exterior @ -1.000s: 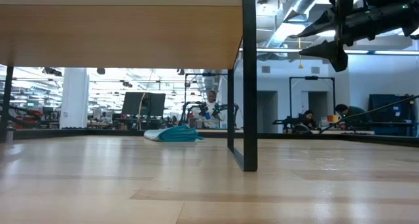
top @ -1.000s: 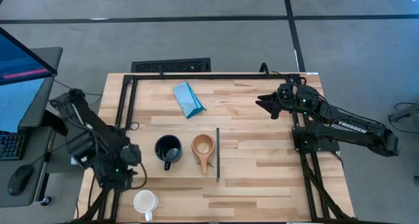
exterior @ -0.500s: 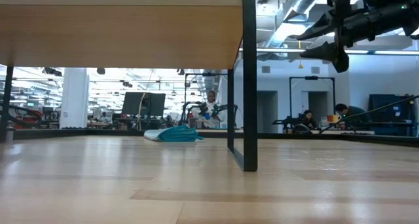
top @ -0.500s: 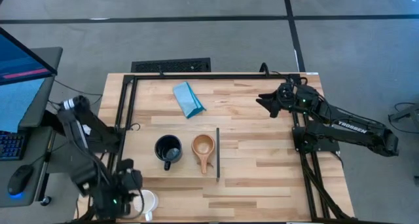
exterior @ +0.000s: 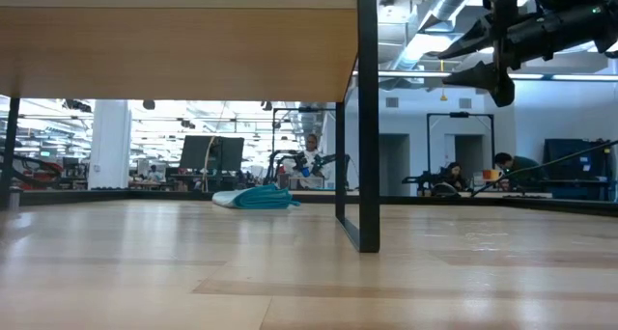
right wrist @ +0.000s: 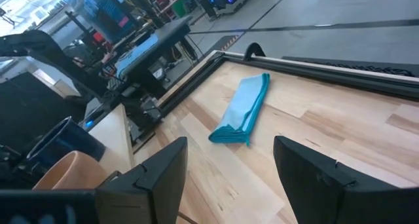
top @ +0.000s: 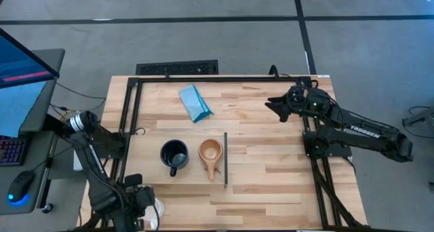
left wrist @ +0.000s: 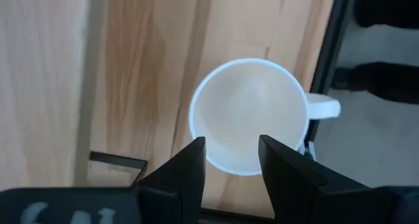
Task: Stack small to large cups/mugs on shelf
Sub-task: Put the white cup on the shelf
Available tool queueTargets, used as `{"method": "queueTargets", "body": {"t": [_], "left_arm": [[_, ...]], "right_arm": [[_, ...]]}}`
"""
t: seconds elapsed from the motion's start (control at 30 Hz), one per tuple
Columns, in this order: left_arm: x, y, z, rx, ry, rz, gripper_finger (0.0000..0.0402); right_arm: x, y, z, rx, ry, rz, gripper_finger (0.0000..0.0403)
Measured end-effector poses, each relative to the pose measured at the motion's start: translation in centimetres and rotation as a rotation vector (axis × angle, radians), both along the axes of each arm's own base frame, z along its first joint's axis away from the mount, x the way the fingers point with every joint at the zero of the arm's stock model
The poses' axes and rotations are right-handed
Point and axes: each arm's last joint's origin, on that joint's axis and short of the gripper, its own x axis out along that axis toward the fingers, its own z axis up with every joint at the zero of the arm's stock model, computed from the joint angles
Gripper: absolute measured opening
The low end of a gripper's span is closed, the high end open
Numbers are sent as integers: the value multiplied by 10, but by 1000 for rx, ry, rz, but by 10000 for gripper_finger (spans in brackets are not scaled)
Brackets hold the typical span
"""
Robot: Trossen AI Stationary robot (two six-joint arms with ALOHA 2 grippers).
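The white mug (left wrist: 249,116) stands upright on the tabletop near the near-left corner, its handle (left wrist: 324,108) sticking out sideways; in the high view only its edge (top: 158,209) shows beside my arm. My left gripper (left wrist: 232,149) is open above it, pointing down, with both fingers over the mug's rim. It also shows in the high view (top: 144,205). The black mug (top: 174,155) and the tan wooden cup (top: 210,152) stand side by side on the light-wood shelf (top: 146,174). My right gripper (top: 271,104) is open and empty, raised at the far right.
A folded blue cloth (top: 195,103) lies at the table's far middle. The shelf is a raised board (exterior: 174,41) on dark legs (exterior: 367,118), with a dark strip (top: 226,157) along its right edge. A black frame (top: 129,110) runs along the table's edges.
My left gripper has gone toward the table's near edge, from beside the shelf's left end to above the white mug, which it now mostly covers in the high view. The mug has stayed where it was.
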Motion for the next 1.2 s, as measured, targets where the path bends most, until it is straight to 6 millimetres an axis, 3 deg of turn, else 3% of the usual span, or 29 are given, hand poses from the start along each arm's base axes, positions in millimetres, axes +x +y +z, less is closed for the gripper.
{"method": "queueTargets", "body": {"t": [0.33,0.83,1.2], "left_arm": [[8,7,-21,-12,48,83,135],[9,16,-22,53,85,118,135],[9,16,-42,21,62,147,135]], "right_arm": [[3,7,0,-1,1,58,249],[5,12,0,-10,3,94,249],[5,12,0,-26,8,89,249]]}}
